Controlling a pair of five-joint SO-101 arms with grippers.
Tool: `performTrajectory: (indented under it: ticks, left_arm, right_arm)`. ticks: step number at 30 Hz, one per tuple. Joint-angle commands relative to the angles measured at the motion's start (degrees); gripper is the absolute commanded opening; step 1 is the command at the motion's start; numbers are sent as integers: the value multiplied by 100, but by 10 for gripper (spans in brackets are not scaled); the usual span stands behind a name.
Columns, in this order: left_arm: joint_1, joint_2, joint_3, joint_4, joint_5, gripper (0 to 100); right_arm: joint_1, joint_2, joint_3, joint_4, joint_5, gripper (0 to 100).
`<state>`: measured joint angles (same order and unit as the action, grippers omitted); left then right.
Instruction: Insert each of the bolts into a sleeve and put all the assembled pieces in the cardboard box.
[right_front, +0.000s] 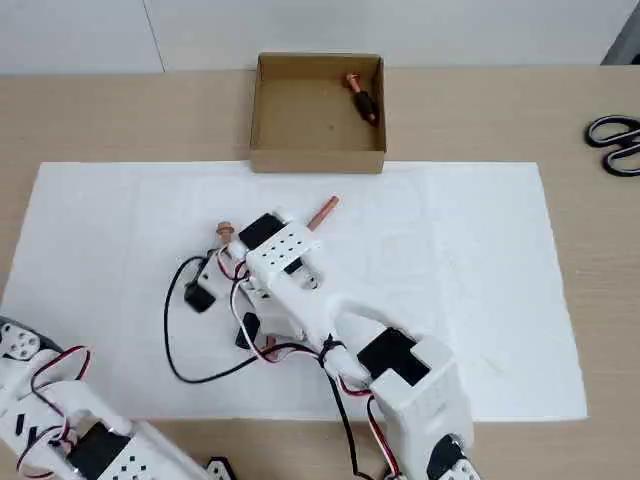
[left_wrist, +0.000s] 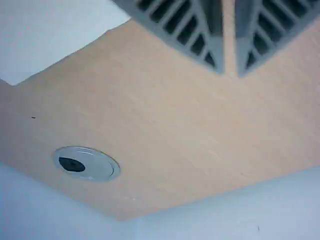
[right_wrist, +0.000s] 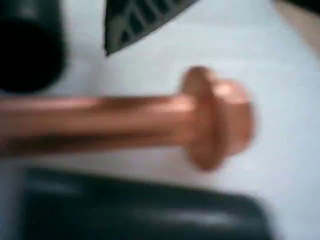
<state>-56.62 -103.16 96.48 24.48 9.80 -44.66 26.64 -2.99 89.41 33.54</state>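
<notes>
We see right hand (right_front: 240, 248) narrowly open, straddling copper bolt (right_wrist: 150, 117) on white sheet (right_front: 450, 300); shaft lies across jaws, head jutting sideways. Left hand (left_wrist: 230, 67) closed, empty, well apart, so right one nearer.

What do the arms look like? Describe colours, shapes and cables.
The right arm and left arm have white plastic shells, black motor blocks and loose red, white and black cables. A hole-dotted plate tops the right wrist. The left gripper is grey, ribbed.

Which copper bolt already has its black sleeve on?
The bolt in the cardboard box: a black sleeve covers its shaft. The loose bolts on the white paper look bare.
</notes>
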Motion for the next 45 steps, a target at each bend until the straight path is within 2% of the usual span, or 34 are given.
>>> performTrajectory:
  ticks: [1, 7, 11, 14, 18, 27, 31, 34, 40, 42, 45]
  left_arm:
    - [-26, -70, -13, -141, 18, 6]
    - [-9, -70, -13, -141, 18, 6]
    - [9, -70, -13, -141, 18, 6]
    - [273, -70, -13, -132, 18, 6]
    - [1099, -70, -13, -132, 18, 6]
    - [4123, -70, -13, -141, 9, 6]
    - [5055, -70, -13, -167, -18, 6]
    - [5424, -70, -13, -167, -18, 6]
    - [5547, -44, -22, -44, 18, 6]
    - [5582, -44, -154, 343, 18, 6]
    - [5996, -44, -585, 1319, 18, 6]
  right_arm:
    - [-66, 233, 44, -92, -264, 9]
    - [268, -66, 44, -22, -343, 6]
    - [611, -1007, -62, 374, -343, 5]
    - [831, -1754, -123, 611, -396, 5]
    - [1051, -2536, -105, 690, -923, 5]
    - [1833, -3688, -97, 708, -1952, 5]
    - [2053, -4338, 211, 708, -2075, 5]
    - [2044, -5024, 721, 708, -2066, 5]
    - [2079, -6607, 1732, 646, -2057, 7]
    - [2132, -7011, 2092, 444, -2057, 6]
    - [2607, -7556, 2875, -567, -2084, 6]
